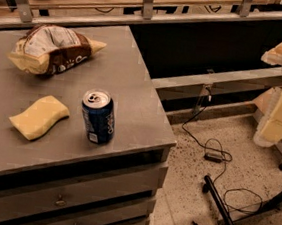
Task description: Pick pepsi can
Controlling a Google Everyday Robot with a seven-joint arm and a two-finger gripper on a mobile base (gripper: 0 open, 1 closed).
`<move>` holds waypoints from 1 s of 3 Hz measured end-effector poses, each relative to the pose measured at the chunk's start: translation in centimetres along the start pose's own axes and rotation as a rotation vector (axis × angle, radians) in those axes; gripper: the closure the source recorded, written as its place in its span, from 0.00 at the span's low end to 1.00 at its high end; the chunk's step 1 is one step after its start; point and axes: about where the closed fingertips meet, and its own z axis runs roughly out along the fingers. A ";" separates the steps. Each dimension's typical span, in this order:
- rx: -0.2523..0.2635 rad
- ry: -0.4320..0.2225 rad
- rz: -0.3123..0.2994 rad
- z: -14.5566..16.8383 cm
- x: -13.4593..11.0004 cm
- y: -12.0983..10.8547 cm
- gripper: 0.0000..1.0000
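Note:
The pepsi can [98,116] stands upright on the grey cabinet top [133,93], near its front right corner. It is dark blue with a silver top, a pull tab and white lettering. My gripper [274,88] is at the far right edge of the view, out over the floor, well right of the can and partly cut off. Its two pale yellow fingers [281,116] stand apart with nothing between them.
A yellow sponge [39,117] lies left of the can. A brown-and-white chip bag [51,50] lies at the back left. Drawers [71,197] run below the cabinet top. Cables [212,152] and a black stand leg [226,214] lie on the speckled floor at the right.

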 end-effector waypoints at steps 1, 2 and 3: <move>0.003 -0.002 -0.001 0.0 -0.1 0.0 0.00; -0.009 -0.051 -0.049 0.8 -3.2 -1.2 0.00; -0.065 -0.155 -0.149 3.6 -10.5 -2.5 0.00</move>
